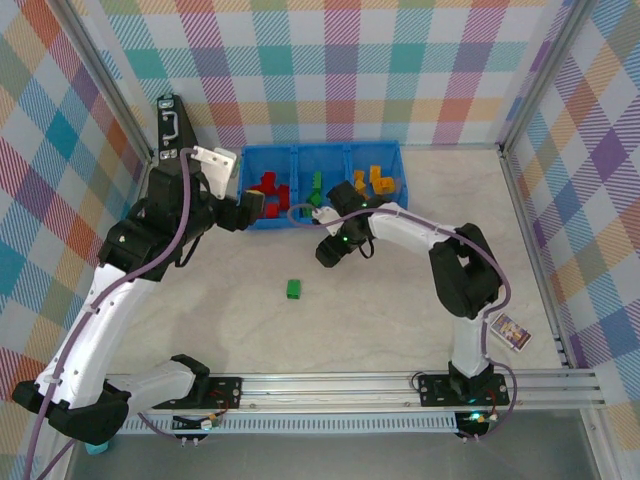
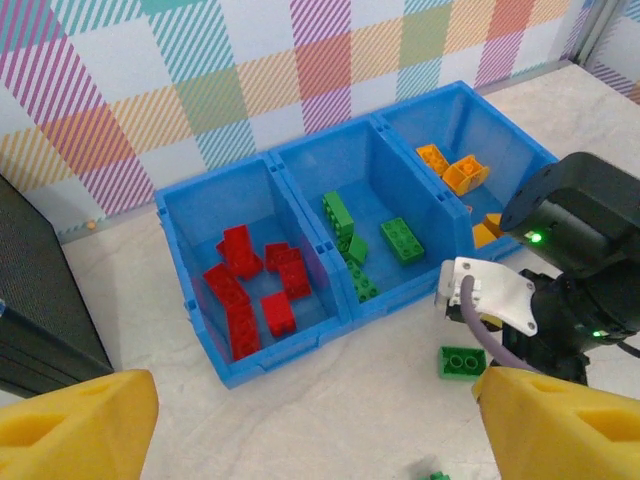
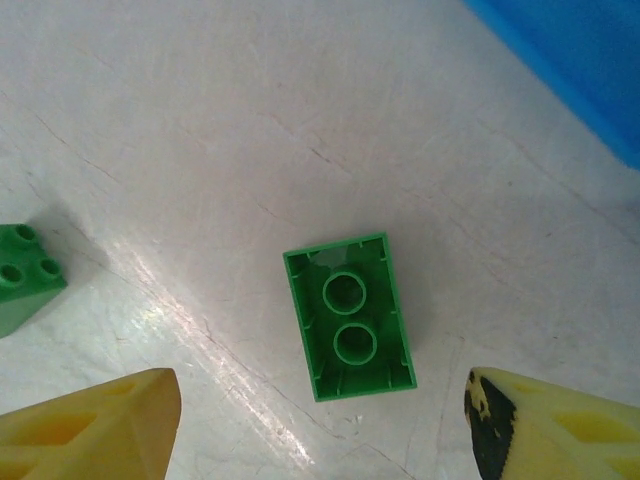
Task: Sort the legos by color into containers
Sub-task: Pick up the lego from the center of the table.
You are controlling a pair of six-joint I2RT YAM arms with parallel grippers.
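Step in hand, as judged: the right gripper (image 3: 322,392) is to take the green brick (image 3: 350,315), which lies hollow side up on the counter (image 3: 200,120), just short of the containers (image 2: 300,345) at the far edge. The right jaws are spread wide and hold nothing; the brick sits between their lines, slightly skewed.

Recommended: turn the wrist a little to square up; descend straight; close on the two long sides, low and even, so the brick does not tip. Deliver it to the middle bin (image 2: 380,190), which holds the green pieces.

A second green brick (image 3: 25,275) lies apart, toward the near edge; leave it undisturbed.

The left gripper (image 2: 320,440) hovers before the red bin (image 2: 200,215); its jaws are spread and empty.
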